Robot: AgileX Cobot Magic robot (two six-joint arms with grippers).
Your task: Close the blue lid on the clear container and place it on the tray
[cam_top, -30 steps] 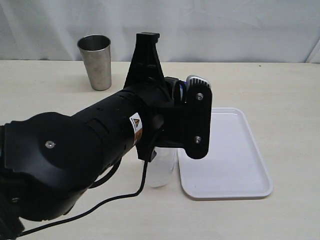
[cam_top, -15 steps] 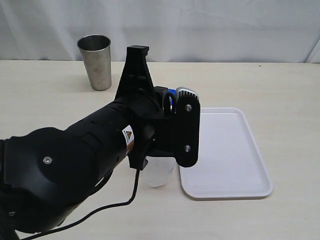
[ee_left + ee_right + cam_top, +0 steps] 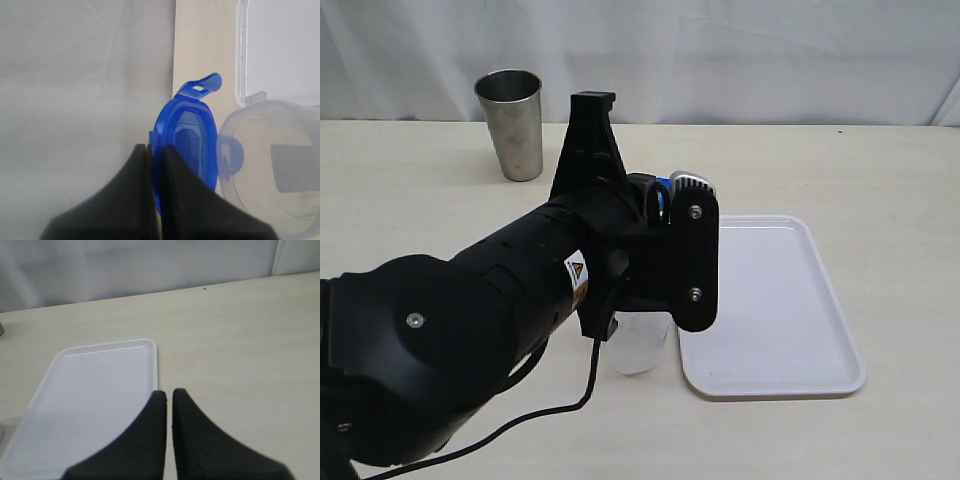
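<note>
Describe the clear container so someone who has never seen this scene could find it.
In the exterior view, find the white tray on the right of the table. Just beside its front left corner, partly hidden under the big black arm, stands the clear container. It is see-through plastic, unlike the shiny steel tumbler far back on the left.

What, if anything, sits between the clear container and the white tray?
Nothing visible does. The clear container stands beside the tray, only bare tabletop between them. The left claw holds the blue lid next to the container's open mouth.
</note>
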